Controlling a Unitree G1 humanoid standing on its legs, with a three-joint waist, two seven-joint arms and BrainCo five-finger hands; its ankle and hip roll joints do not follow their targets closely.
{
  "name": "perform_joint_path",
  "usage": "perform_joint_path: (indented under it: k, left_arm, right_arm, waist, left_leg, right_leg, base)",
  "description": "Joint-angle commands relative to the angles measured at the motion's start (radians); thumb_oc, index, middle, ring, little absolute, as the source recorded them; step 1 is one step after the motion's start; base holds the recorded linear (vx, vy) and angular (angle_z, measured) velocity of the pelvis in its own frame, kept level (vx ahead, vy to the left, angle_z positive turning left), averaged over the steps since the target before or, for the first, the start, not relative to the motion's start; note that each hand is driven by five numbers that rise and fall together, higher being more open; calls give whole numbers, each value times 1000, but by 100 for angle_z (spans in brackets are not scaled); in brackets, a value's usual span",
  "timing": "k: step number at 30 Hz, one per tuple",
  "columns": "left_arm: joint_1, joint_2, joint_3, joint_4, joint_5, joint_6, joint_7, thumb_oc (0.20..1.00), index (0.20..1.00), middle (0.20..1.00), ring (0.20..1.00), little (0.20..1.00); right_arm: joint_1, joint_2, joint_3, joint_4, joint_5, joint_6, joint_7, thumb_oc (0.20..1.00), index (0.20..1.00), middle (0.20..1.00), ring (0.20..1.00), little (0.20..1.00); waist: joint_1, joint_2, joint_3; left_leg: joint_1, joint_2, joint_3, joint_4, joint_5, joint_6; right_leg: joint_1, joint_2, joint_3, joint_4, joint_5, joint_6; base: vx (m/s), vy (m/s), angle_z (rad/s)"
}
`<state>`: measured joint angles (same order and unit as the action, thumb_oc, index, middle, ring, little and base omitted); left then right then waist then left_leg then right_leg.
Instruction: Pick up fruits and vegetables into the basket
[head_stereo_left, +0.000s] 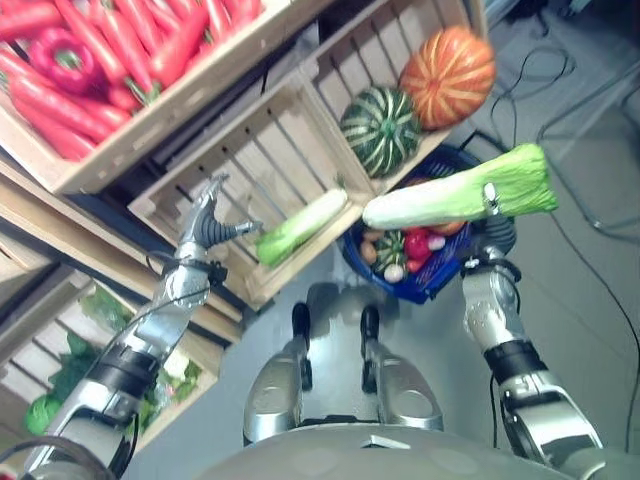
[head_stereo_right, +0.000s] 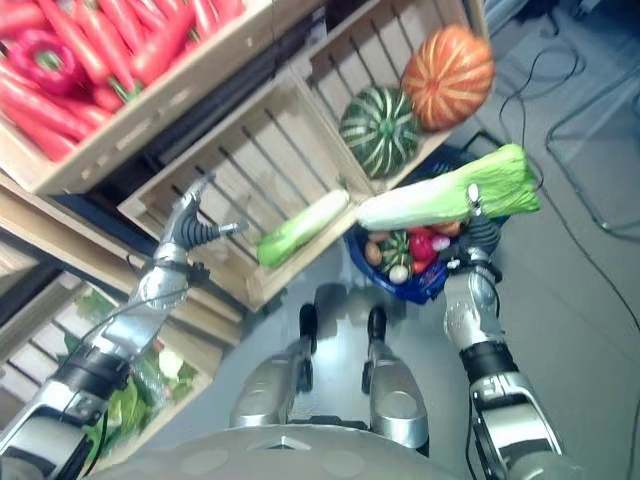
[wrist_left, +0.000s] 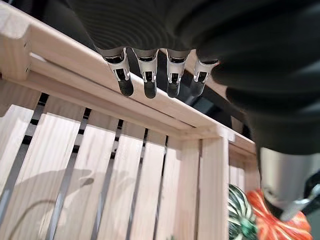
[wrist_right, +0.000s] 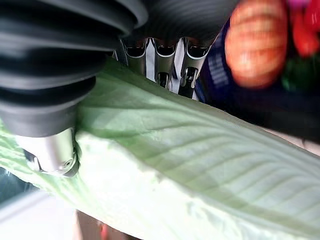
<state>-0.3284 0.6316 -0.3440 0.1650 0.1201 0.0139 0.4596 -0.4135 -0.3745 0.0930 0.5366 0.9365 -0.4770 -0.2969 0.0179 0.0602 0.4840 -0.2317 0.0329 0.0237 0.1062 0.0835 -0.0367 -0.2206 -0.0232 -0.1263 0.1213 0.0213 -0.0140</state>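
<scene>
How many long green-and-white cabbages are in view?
2: one cabbage held in the right hand above the blue basket; another lying in the wooden crate.

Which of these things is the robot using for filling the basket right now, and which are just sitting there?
In the job:
- long green cabbage, held by the right hand
- blue basket with vegetables in it

Just sitting:
- second long cabbage in the slatted crate
- green striped pumpkin
- orange pumpkin
- red peppers
- left hand, open, holding nothing
</scene>
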Motion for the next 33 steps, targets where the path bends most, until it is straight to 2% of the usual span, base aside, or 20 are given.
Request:
perform_joint_path:
  k: [1,6,10,14,18,19,20,21,22,28,30,32,33]
  left_arm:
    - [-13,-4,3,-28,27,-58,102,1000,1000,1000,1000,1000]
    - [-90,-27,-33,-18,27,-74,158,1000,1000,1000,1000,1000]
    - [-139,-39,-57,-8,24,-91,201,1000,1000,1000,1000,1000]
    - [-207,-44,-89,10,42,-100,226,1000,1000,1000,1000,1000]
    - [-254,-30,-106,42,49,-127,251,1000,1000,1000,1000,1000]
    - [-264,-27,-110,52,56,-133,256,1000,1000,1000,1000,1000]
    - [-276,-24,-114,60,60,-135,265,1000,1000,1000,1000,1000]
    - [-296,-24,-123,70,76,-137,277,1000,1000,1000,1000,1000]
    - [-313,-18,-131,75,82,-141,294,1000,1000,1000,1000,1000]
    - [-406,-36,-150,201,80,-164,381,1000,1000,1000,1000,1000]
    - [-450,-60,-161,282,100,-163,406,1000,1000,1000,1000,1000]
    - [-476,-78,-174,334,106,-162,423,1000,1000,1000,1000,1000]
    - [-504,-92,-187,386,120,-149,441,1000,1000,1000,1000,1000]
  right_arm:
    - [-33,-39,-38,-53,-107,-97,-129,200,200,200,200,200]
    - [-145,-101,-67,78,-104,-94,-199,200,200,200,200,200]
    - [-218,-132,-86,162,-18,-69,-176,200,200,200,200,200]
    - [-284,-156,-72,216,12,12,-179,200,200,200,200,200]
    - [-323,-164,-50,268,26,33,-174,200,200,200,200,200]
    - [-332,-167,-42,278,22,45,-173,241,241,241,241,241]
    - [-340,-169,-34,288,21,56,-161,432,432,432,432,432]
    - [-346,-167,-19,292,0,79,-154,928,928,928,928,928]
    - [-354,-169,-5,294,-2,95,-144,1000,1000,1000,1000,1000]
    - [-381,-147,25,316,16,134,-92,1000,1000,1000,1000,1000]
    - [-385,-127,46,330,-21,179,-70,1000,1000,1000,1000,1000]
    - [-390,-120,66,339,-51,191,-74,1000,1000,1000,1000,1000]
    - [-396,-116,85,351,-113,200,-90,1000,1000,1000,1000,1000]
  waist:
    - [11,-34,2]
    - [17,-26,36]
    - [25,-21,36]
    - [30,-18,36]
    - [32,-14,36]
    - [32,-14,36]
    - [32,-13,36]
    - [30,-13,36]
    - [28,-12,36]
    - [16,-24,36]
    - [7,-34,36]
    - [2,-41,36]
    - [-4,-48,36]
  left_leg:
    - [-138,-48,0,279,-164,-7]
    - [-282,-58,14,421,-221,-4]
    - [-396,-63,34,523,-256,-2]
    - [-509,-68,36,611,-287,1]
    - [-548,-72,40,636,-298,11]
    - [-556,-74,41,640,-298,13]
    - [-564,-75,43,646,-298,12]
    - [-575,-75,43,651,-298,14]
    - [-585,-72,44,656,-296,12]
    - [-604,-69,51,660,-293,16]
    - [-614,-65,52,674,-294,14]
    - [-617,-63,53,679,-293,13]
    - [-617,-58,55,686,-299,11]
  right_leg:
    - [-74,-55,-24,240,-119,35]
    - [-212,-69,-27,379,-159,25]
    - [-329,-93,-36,486,-177,29]
    - [-451,-103,-30,575,-189,33]
    - [-507,-100,-25,612,-194,33]
    - [-517,-98,-22,617,-193,33]
    - [-526,-95,-20,621,-192,33]
    - [-542,-93,-16,633,-191,35]
    - [-555,-93,-12,642,-190,36]
    - [-588,-82,-9,655,-185,42]
    - [-601,-80,-6,667,-182,45]
    - [-605,-77,-5,670,-181,47]
    - [-606,-74,-2,676,-183,49]
  base:
    - [-156,-26,13]
    - [-123,-1,18]
    - [-81,25,13]
    - [-24,9,2]
    - [0,0,0]
    - [0,0,0]
    - [34,4,1]
    - [38,-3,-2]
    - [32,-6,-3]
    - [9,-12,-1]
    - [22,-43,-3]
    - [21,-32,-11]
    - [26,-40,-12]
